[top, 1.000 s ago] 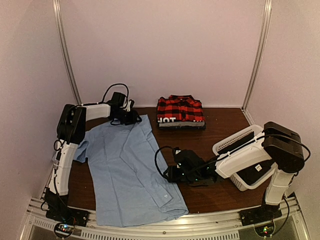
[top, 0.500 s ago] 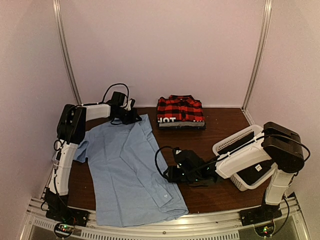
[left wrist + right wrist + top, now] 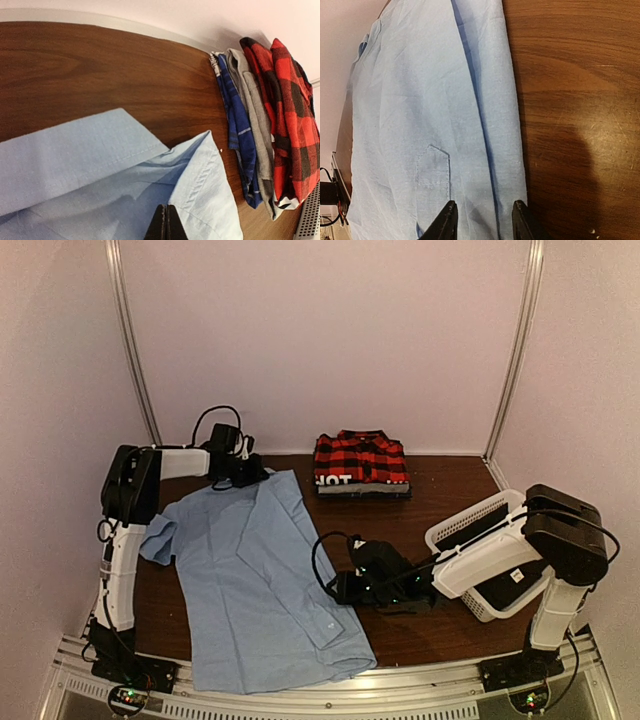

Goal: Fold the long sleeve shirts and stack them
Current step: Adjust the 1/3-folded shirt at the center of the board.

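The light blue shirt (image 3: 250,580) lies spread flat on the left half of the table. My left gripper (image 3: 243,472) is at its far collar end, jaws shut on nothing just above the blue cloth (image 3: 200,180); the left gripper (image 3: 166,227) shows at the bottom of its wrist view. My right gripper (image 3: 342,588) is open, low over the shirt's right edge (image 3: 490,125), its fingers straddling that edge; the right gripper (image 3: 484,222) holds nothing. The red-and-black plaid shirt (image 3: 360,458) lies folded on top of a stack at the back and also shows in the left wrist view (image 3: 292,110).
Under the plaid shirt lie a folded grey garment (image 3: 257,115) and a blue striped one (image 3: 237,115). A white mesh basket (image 3: 470,525) stands at the right, beside the right arm. Bare wood (image 3: 440,485) shows between stack and basket. Walls enclose the table.
My left gripper has moved left and slightly back, leaving the blue shirt's collar end in place. The right gripper has barely moved.
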You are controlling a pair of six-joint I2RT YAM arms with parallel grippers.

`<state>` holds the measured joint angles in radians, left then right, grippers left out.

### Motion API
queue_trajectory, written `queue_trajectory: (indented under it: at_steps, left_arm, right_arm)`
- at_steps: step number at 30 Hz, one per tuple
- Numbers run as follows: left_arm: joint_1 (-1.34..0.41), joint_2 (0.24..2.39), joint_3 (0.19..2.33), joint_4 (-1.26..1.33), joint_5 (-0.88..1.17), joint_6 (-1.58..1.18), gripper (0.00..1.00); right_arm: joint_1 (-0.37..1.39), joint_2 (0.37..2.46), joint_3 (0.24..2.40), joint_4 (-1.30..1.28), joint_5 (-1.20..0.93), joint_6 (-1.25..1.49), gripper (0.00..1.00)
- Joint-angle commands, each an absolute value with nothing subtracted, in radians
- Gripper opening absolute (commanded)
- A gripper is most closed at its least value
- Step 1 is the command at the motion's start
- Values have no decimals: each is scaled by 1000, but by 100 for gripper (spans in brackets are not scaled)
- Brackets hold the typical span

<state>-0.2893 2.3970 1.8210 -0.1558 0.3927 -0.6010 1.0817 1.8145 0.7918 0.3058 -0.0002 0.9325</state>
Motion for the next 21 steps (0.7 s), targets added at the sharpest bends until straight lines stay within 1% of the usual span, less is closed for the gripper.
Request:
queue_trajectory:
  at_steps: [1,5,7,11,12,18,21]
  left_arm:
    - [-281,2344,1803,-64,369,-617,0]
    - [-280,2372,1836,-69,441,-614,0]
    - [-279,2386,1855,-90,447,-605,13]
    - [-279,2397,1875,-129,422,-570,29]
    - [-279,2407,1892,-149,417,-554,32]
    - [-279,2492,2050,-316,411,-460,33]
    - [-279,2518,2082,-372,413,-425,36]
  right_arm:
    - [1081,1855,767,258,-30,953,38]
    - [1081,1859,767,258,-32,953,38]
    - [1081,1861,770,257,-33,953,38]
    - [1081,1866,774,256,-36,952,38]
    - [1081,1866,775,256,-37,952,38]
    - [1083,1868,775,255,-36,952,38]
    - [1083,1870,776,256,-38,951,38]
